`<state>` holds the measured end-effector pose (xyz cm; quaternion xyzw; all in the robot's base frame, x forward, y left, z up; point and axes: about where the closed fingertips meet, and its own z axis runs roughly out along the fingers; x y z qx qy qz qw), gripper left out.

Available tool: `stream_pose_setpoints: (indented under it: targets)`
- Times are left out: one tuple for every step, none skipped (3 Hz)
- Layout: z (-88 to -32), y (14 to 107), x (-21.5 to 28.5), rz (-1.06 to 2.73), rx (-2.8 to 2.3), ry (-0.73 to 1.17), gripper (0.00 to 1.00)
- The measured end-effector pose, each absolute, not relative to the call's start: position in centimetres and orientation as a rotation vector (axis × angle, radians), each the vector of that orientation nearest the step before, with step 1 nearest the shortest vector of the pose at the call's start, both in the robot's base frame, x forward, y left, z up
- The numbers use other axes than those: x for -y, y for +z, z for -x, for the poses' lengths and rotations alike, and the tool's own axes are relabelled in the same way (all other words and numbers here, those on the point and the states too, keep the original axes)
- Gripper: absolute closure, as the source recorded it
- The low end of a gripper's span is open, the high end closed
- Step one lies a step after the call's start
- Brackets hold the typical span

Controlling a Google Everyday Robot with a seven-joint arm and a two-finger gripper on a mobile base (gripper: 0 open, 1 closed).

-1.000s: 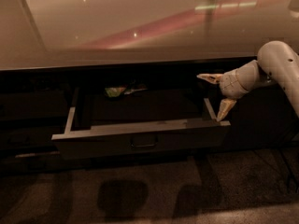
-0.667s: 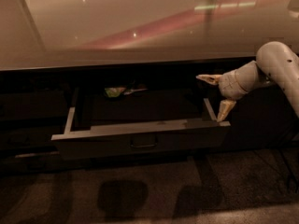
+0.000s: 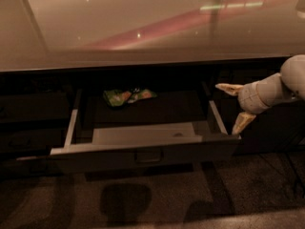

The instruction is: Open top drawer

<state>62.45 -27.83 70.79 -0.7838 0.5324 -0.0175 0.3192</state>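
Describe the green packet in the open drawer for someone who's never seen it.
Under the long glossy countertop, the top drawer stands pulled out, the open gripper beside its right front corner. At the back of its tray, left of centre, lies the crumpled green packet, the only bright thing in there.

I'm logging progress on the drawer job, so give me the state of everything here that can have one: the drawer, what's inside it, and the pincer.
Top drawer: open, its tray showing.
Green packet: crumpled, lying at the back of the tray.
Pincer: open, holding nothing, beside the drawer's right front corner.
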Motion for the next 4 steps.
stream_pose_setpoints:
  targets:
    - [-59.5,68.5,27.7,2.077,-1.426,-0.006,0.0]
    - [-52.9,65.0,28.9,2.061,-1.513,0.037,0.0]
    - [-52.8,64.9,28.9,2.062,-1.516,0.041,0.0]
    - [-48.7,61.9,28.2,2.094,-1.542,0.119,0.0]
